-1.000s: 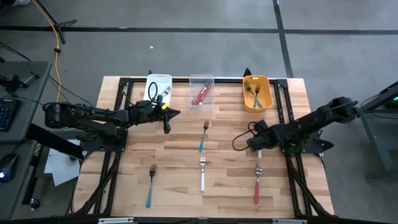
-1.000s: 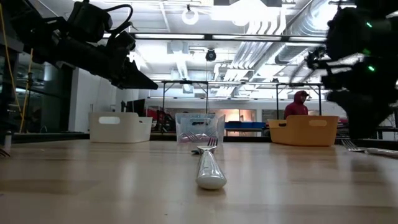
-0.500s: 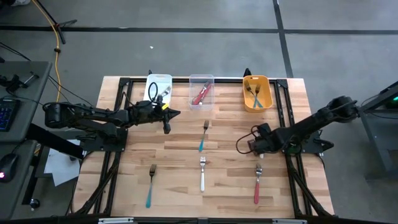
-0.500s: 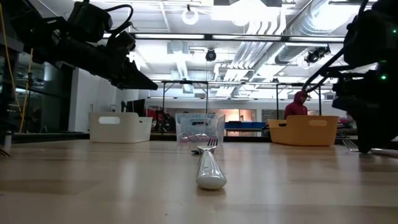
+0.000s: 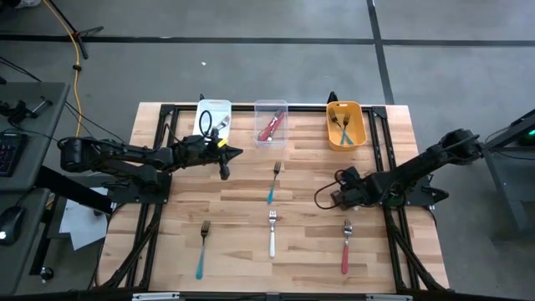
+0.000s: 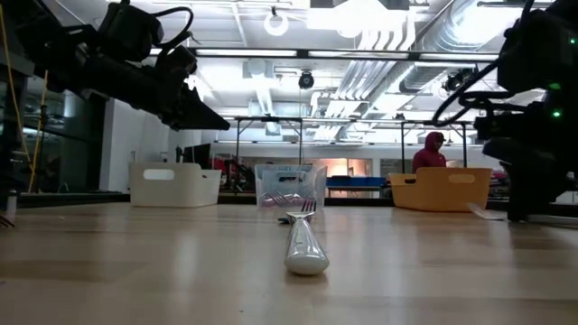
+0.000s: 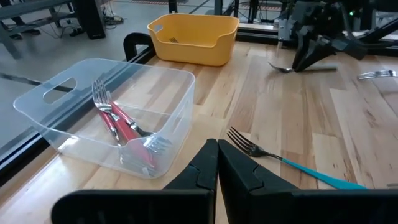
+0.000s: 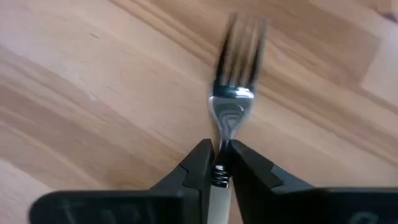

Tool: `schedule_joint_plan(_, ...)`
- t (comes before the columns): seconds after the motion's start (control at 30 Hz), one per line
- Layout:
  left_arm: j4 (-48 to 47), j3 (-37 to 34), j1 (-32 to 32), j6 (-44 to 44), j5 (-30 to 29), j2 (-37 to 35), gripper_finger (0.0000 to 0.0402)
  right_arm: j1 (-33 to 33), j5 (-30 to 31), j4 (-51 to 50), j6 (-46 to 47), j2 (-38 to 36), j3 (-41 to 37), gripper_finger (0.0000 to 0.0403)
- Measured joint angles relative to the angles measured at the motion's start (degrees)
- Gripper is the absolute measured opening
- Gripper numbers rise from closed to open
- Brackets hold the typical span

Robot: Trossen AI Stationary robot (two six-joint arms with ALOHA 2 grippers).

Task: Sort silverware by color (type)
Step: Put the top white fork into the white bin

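Note:
My right gripper [image 5: 339,196] [image 8: 219,152] sits low over the right-middle of the table, shut on a fork with a silver head [image 8: 233,102] and a pale handle. My left gripper [image 5: 236,153] [image 7: 216,148] hovers shut above the table in front of the white bin [image 5: 213,117], touching nothing. Lying flat on the wood are a teal fork [image 5: 272,186], another teal fork [image 5: 201,251], a white fork [image 5: 272,234] and a red fork [image 5: 345,249]. Red forks lie in the clear bin [image 7: 118,124], and teal forks in the orange bin [image 5: 346,124]. My right gripper pinches the fork between its two fingers at the neck [image 8: 219,168], where the silver head meets the pale handle. The fingers come from above, across the fork. The head [image 7: 280,66] sticks out toward the table's far edge, close over the wood; whether it touches the table I cannot tell.
Three bins stand in a row along the far edge: white, clear [image 5: 271,123], orange. A black frame runs along the table's sides [image 5: 393,217]. A cable loops beside my right wrist [image 5: 322,196]. A person in a red hood shows far behind the table [image 6: 435,149].
My right gripper has come down toward the table and shifted slightly toward the near edge. The fork at it now shows farther toward the table's left than a second ago.

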Motion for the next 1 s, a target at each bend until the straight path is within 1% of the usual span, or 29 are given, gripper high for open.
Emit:
schedule_joint_plan(0.07, 0.11, 0.00, 0.00, -0.40, 0.00, 0.46, 0.0003, -0.28, 1.15, 1.33, -2.67, 0.09, 0.70, 0.0017)
schedule_joint_plan(0.13, 1.14, 0.00, -0.04, -0.49, 0.15, 1.45, 0.0003, -0.67, 1.79, 2.50, -5.71, 0.17, 1.33, 0.0006)
schedule_joint_plan(0.2, 2.13, 0.00, -0.04, -0.49, 1.05, 2.81, 0.0003, -1.50, 2.25, 5.44, -10.01, 0.17, 1.67, 0.0007)
schedule_joint_plan(0.4, 8.76, 0.04, -0.26, 0.47, 1.16, 8.55, 0.0003, -5.22, 2.89, 20.12, -25.22, 0.11, 1.91, 0.0001)
schedule_joint_plan(0.5, 10.85, 0.04, -0.37, 0.51, 1.16, 11.02, 0.0003, -7.41, 0.20, 22.85, -30.10, 0.09, 2.13, 0.0001)
schedule_joint_plan(0.57, 10.81, 0.23, -0.37, 0.40, 1.16, 12.34, 0.0003, -8.48, -3.41, 20.41, -30.58, 0.09, 3.22, 0.0001)
schedule_joint_plan(0.67, 10.90, 0.68, -0.37, 0.03, 1.16, 13.72, 0.0003, -9.05, -7.70, 12.08, -28.94, 0.07, 6.14, 0.0016)
schedule_joint_plan(0.77, 10.88, 1.15, -0.37, 0.03, 1.16, 14.67, 0.0003, -9.02, -8.17, -0.02, -23.57, 0.07, 9.86, 0.0046)
schedule_joint_plan(0.87, 11.03, 1.61, -0.39, 0.02, 1.16, 14.93, 0.0003, -9.03, -7.65, -12.28, -15.69, 0.02, 13.29, 0.0084)
schedule_joint_plan(0.93, 10.87, 1.62, -0.46, -0.32, 1.16, 14.93, 0.0003, -9.03, -7.25, -17.87, -11.38, 0.00, 14.05, 0.0105)
schedule_joint_plan(1.0, 10.71, 1.62, -0.48, -0.43, 1.16, 14.93, 0.0003, -9.51, -8.24, -20.58, -8.71, -0.02, 13.34, 0.0117)
